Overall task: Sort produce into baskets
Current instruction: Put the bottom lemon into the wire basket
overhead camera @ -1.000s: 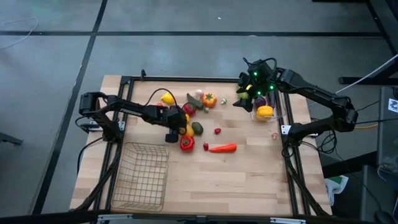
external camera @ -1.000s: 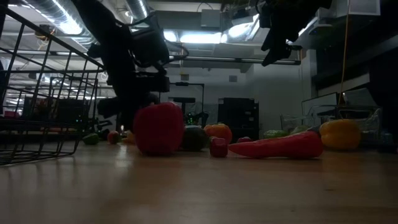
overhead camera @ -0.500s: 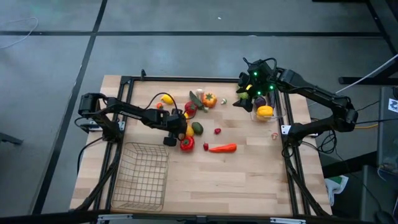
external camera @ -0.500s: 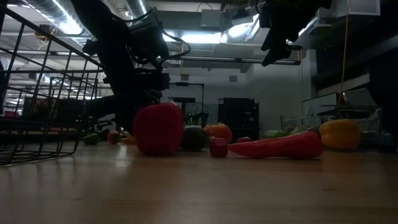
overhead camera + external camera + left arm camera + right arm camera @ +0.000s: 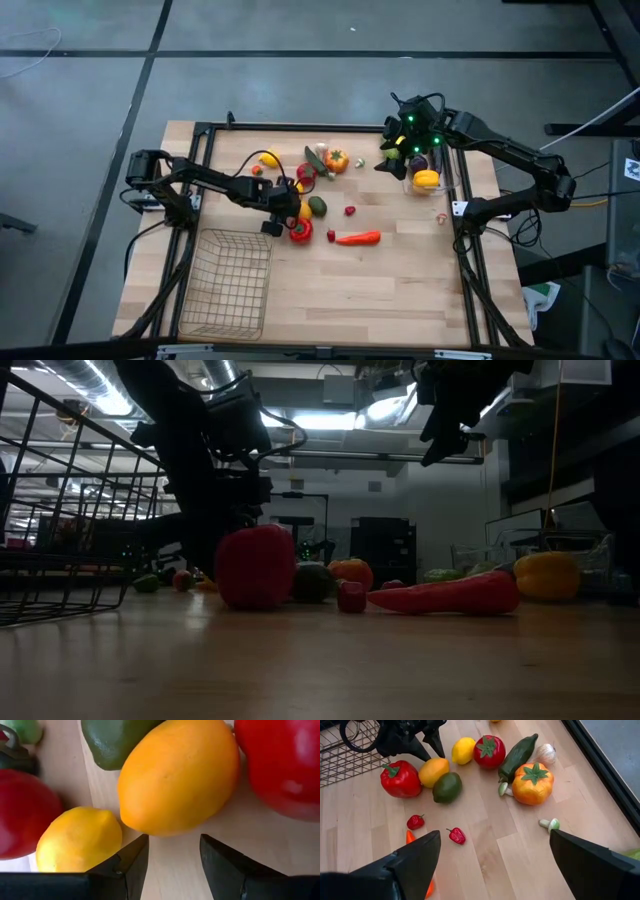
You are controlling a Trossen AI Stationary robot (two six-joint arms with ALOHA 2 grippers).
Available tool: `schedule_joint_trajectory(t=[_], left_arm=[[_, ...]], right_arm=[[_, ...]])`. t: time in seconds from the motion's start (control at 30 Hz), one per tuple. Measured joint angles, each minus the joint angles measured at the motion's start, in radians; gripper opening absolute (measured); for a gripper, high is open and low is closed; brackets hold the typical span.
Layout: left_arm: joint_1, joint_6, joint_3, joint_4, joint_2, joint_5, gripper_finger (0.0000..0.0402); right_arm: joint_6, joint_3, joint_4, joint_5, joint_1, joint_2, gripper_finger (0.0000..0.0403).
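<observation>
The wire-mesh basket (image 5: 232, 283) sits empty at the counter's (image 5: 400, 290) near left corner. Just beyond it, the left claw (image 5: 287, 203) is low over the produce cluster, fingers spread either side of an orange-yellow lemon (image 5: 180, 775), apparently lining up a grasp. Beside it lie one smaller lemon (image 5: 79, 840), one green fruit (image 5: 112, 740) and a red pepper (image 5: 301, 231). Right of these lies one long red pepper (image 5: 357, 238). Farthest right, the right claw (image 5: 392, 160) hangs spread above the clear bin (image 5: 430, 172), empty and still.
</observation>
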Motion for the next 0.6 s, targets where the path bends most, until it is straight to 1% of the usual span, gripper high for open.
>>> schedule_joint_trajectory(t=[0.23, 0.43, 0.6], left_arm=[[0.000, -0.081, 0.000, 0.005, 0.000, 0.000, 0.0172], [-0.002, -0.037, 0.000, 0.012, 0.000, 0.000, 0.0173], [-0.002, -0.044, 0.000, 0.010, 0.000, 0.000, 0.0173]], right_arm=[[0.000, 0.000, 0.000, 0.000, 0.000, 0.000, 0.0372], [0.000, 0.000, 0.000, 0.000, 0.000, 0.000, 0.0372], [0.000, 0.000, 0.000, 0.000, 0.000, 0.000, 0.0372]])
